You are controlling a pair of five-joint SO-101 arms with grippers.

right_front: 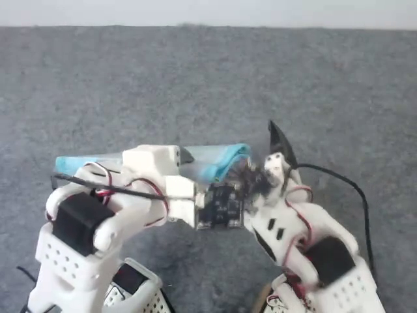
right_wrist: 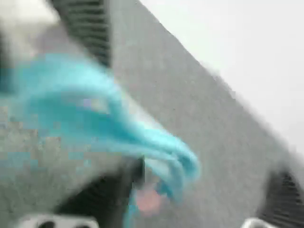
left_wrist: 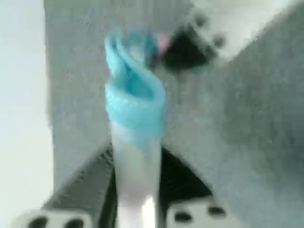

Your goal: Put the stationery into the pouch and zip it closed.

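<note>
Across the middle of the high view stretches the pouch (right_front: 212,158), a long clear sleeve with blue trim, set crosswise over the grey, carpet-like bench (right_front: 195,78). The left arm (right_front: 98,215) comes in from the near left corner and hides much of the pouch's length. The left claw (right_front: 179,158) sits at the pouch's middle. A dark circuit board (right_front: 218,205) on that wrist lies just in front of the pouch's blue end. The right arm (right_front: 313,248) rises from the near right corner, and the right claw (right_front: 264,153) is at that same blue end, with one black finger pointing away from the pouch. A black cable (right_front: 352,189) loops over the bench beside this arm. Beyond the far edge of the bench runs a pale wall (right_front: 208,12).

From the left wrist, the pouch's clear body runs straight between the left claw's two dark jaws, which are closed against it on both sides. The crumpled blue end stands farther off, with the right claw just beyond it. A small pink spot (left_wrist: 163,42) shows there, too blurred to name. Grey bench lies all around, and pale wall at the side.

From the right wrist, heavily blurred, the blue rim curls between the right claw's jaws. They stand wide apart, one close by the rim, the other well off, and pinch nothing. Grey bench and pale wall lie behind.
</note>
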